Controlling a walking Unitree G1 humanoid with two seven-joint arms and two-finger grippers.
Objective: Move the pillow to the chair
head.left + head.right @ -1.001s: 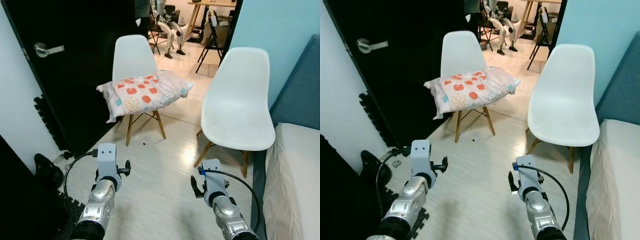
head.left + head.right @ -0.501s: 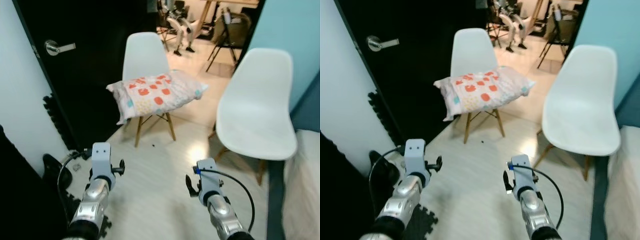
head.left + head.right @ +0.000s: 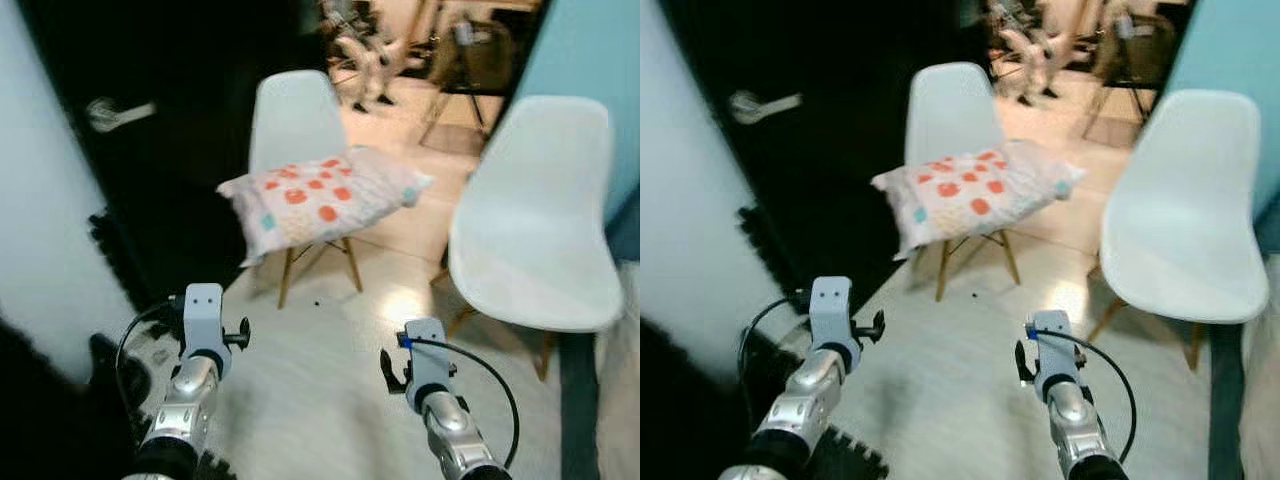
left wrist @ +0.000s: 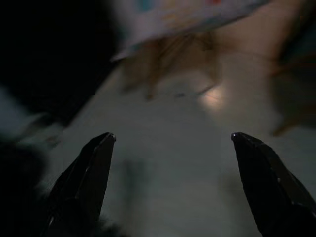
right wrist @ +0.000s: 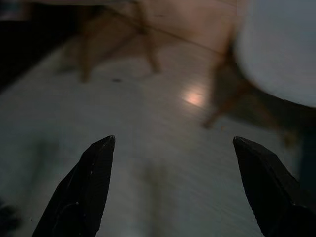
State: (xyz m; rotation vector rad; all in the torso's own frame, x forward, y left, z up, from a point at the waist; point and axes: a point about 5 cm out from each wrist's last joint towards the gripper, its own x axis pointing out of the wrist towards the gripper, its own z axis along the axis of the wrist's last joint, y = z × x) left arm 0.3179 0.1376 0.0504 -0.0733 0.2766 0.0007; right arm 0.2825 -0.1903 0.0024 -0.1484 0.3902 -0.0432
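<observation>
A white pillow (image 3: pixel 322 200) with red and teal patches lies on the seat of a white chair (image 3: pixel 290 118) with wooden legs, ahead and slightly left. A second white chair (image 3: pixel 532 230), its seat bare, stands to the right of it. Both arms are held low in front of me over the pale floor, well short of the chairs. The left gripper (image 4: pixel 173 143) is open with nothing between its fingers, and the pillow's underside (image 4: pixel 197 15) shows far ahead of it. The right gripper (image 5: pixel 173 145) is open too, pointing at the floor between the chairs.
A black door (image 3: pixel 150 150) with a silver lever handle (image 3: pixel 115 112) is on the left, with black floor mats (image 3: pixel 110 370) below it. A pale bed edge (image 3: pixel 630 330) lies at the far right against a blue wall (image 3: pixel 590 50). Furniture stands in the room beyond the chairs.
The whole view has shifted and blurred, so the camera has moved; the chairs sit a little further right and closer. Both grippers stay open and held low as before.
</observation>
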